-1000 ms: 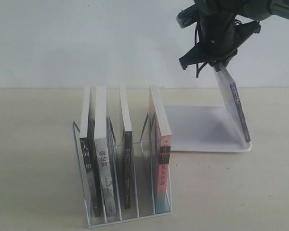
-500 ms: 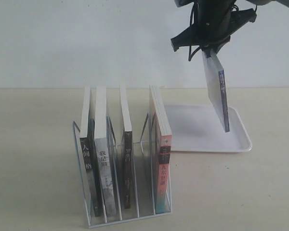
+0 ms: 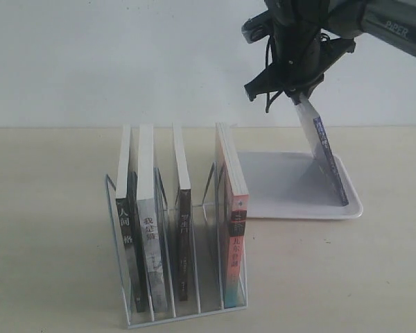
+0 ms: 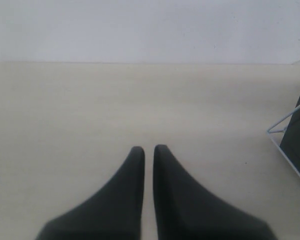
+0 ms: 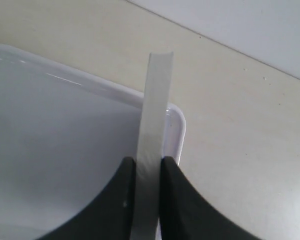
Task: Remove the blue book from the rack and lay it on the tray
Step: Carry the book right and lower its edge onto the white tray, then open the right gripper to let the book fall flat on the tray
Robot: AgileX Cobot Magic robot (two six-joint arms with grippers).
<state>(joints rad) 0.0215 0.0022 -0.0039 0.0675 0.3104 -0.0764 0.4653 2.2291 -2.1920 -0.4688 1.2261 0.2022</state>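
- Thin paperback book (image 3: pixel 327 158) pinched in my black right claw (image 3: pixel 299 97): dark blue spine, white characters, white page edge.
- Flat plastic tray (image 3: pixel 284 198) under that claw: plain white.
- Thin-wire rack (image 3: pixel 187 316), out to that claw's side: white.
- Rack book nearest that claw (image 3: pixel 234 253): spine pink, teal at the foot.
- Next book beyond (image 3: pixel 184 243): dark brown spine.
- Tabletop (image 3: pixel 48 208): pale beige.
- My left claw (image 4: pixel 148 150): black.

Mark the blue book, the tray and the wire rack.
Thin dark blue-spined book (image 3: pixel 331 163): exterior view, mid spine.
Flat white plastic tray (image 3: pixel 270 187): exterior view, bare floor.
White thin-wire rack (image 3: pixel 187 316): exterior view, front base wire.
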